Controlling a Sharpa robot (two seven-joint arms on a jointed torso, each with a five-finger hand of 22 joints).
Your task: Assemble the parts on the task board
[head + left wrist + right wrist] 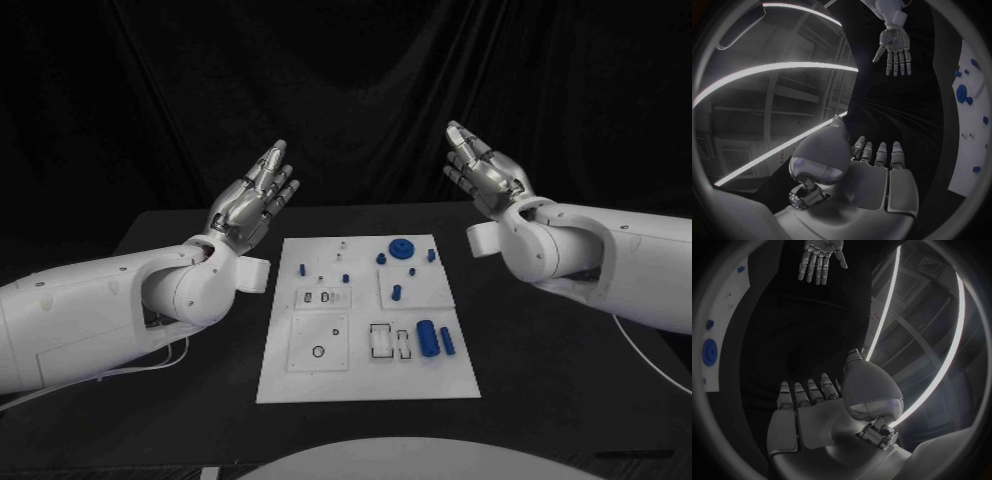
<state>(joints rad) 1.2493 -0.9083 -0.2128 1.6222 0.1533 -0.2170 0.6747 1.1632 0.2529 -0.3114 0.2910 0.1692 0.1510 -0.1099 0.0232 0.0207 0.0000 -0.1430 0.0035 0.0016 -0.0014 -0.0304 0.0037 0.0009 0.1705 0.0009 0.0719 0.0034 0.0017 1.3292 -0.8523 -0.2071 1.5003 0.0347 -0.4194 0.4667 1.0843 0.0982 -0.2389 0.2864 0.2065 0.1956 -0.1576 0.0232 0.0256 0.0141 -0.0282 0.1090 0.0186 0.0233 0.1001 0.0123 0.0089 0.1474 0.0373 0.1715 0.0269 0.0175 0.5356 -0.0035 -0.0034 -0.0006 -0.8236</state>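
The white task board (pixel 325 385) lies flat in the middle of the black table. On it are small blue parts: a round disc (pixel 401 248) at the far end, two cylinders (pixel 428 336) near the right edge, and several small pegs (pixel 397 292). My left hand (pixel 257 200) is raised above the table, left of the board, fingers straight and apart, holding nothing. My right hand (pixel 486 174) is raised to the right of the board, also flat and empty. The board (pixel 970 150) and my right hand (pixel 894 47) appear in the left wrist view, my left hand (pixel 821 255) in the right wrist view.
The black table (pixel 570 380) extends on both sides of the board. A dark curtain hangs behind it. A white cable (pixel 652 355) runs along the table under my right arm.
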